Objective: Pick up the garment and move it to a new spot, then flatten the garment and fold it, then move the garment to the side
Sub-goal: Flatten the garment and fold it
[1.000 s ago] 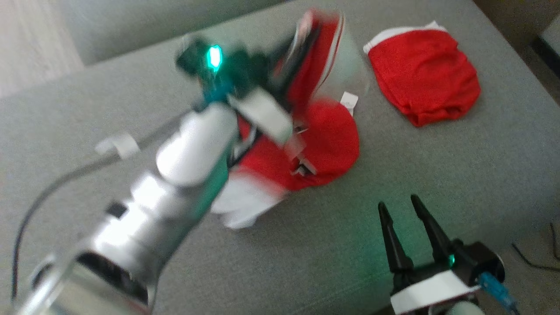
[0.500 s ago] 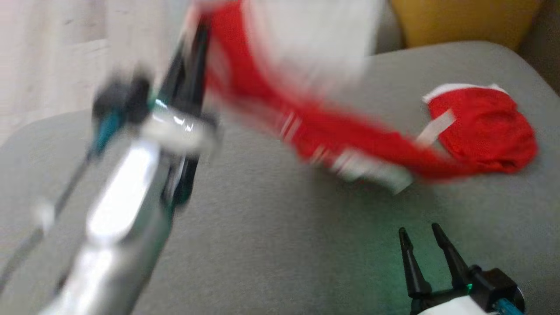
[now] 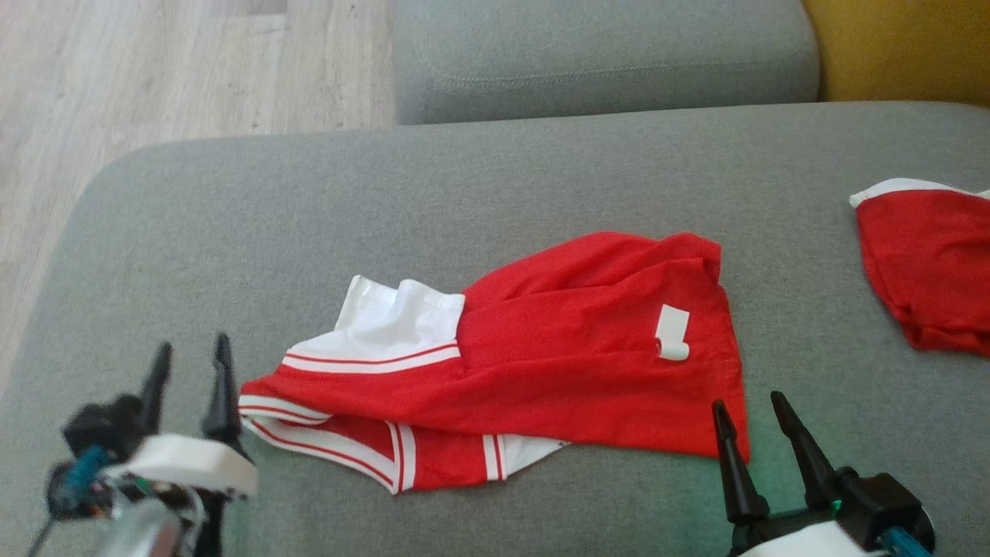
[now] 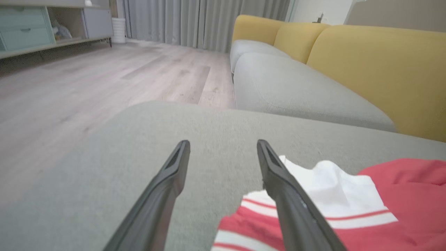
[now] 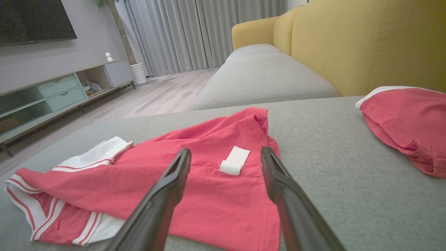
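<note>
Grey cushion (image 3: pixel 541 170) bears red garment (image 3: pixel 557 356); left end effector (image 3: pixel 193 344) and right end effector (image 3: pixel 748 400) gape, seemingly empty.

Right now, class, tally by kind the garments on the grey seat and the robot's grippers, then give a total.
Red garments: 2, the striped garment and the plain garment
Grippers: 2, the left gripper and the right gripper
Total: 4

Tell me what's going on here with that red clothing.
A two-armed robot is working on a red and white garment that lies rumpled on a grey sofa cushion. Both hands are open and hold nothing: the left hand sits by its striped white end, the right hand at its red hem. Another red garment lies apart, further right.
</note>
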You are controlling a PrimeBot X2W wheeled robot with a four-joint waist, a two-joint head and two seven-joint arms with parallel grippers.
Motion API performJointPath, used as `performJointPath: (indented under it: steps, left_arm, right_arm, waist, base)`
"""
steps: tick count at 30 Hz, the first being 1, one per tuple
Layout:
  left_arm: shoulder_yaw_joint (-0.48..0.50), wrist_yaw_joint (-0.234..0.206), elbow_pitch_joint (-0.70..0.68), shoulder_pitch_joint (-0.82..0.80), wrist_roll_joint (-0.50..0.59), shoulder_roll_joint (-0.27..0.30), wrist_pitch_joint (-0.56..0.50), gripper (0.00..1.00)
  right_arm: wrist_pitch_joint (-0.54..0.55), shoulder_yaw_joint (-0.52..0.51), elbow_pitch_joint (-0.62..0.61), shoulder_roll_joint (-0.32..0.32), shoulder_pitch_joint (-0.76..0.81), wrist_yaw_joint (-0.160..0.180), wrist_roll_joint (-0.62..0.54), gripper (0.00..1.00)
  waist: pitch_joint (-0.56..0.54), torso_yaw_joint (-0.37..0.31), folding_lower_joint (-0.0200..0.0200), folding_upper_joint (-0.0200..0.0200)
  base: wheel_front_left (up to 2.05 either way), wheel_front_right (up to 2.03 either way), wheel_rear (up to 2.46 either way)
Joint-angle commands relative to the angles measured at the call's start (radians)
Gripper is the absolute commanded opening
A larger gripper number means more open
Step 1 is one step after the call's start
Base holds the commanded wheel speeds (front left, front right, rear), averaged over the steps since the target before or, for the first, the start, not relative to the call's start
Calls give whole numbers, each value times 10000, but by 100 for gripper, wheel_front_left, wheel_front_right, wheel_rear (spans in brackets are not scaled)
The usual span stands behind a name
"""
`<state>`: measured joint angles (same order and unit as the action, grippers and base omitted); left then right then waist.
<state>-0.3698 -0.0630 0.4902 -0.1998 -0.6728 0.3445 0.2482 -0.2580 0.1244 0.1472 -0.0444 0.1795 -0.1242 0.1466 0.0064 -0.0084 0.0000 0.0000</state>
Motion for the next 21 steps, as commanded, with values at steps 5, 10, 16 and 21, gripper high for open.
performJointPath:
  steps: [5,10,16,21]
  left_arm:
    - [454,381,-960,-1542,473,995,-73,100]
    - [-779,1547,-1212,-3410,1026,1403,-1660,100]
    - [-2489,1924,-420,-5206,513,1429,-4195,100]
    - [-3910,1933,-1,-5919,-589,1932,-5776,100]
  right_arm:
    - [-38,217,-323,-59,-388,-65,-110,100]
    - [-38,344,-374,-86,-808,-65,-145,100]
    - [-38,617,-383,-228,-1606,-65,-147,100]
    - [-38,713,-380,-240,-2035,-65,-119,100]
  waist:
    - [474,202,0,0]
    - [1196,221,0,0]
    - [2174,-180,0,0]
    - [2697,-643,0,0]
  base:
    - [0,0,0]
    - [0,0,0]
    - [0,0,0]
    - [0,0,0]
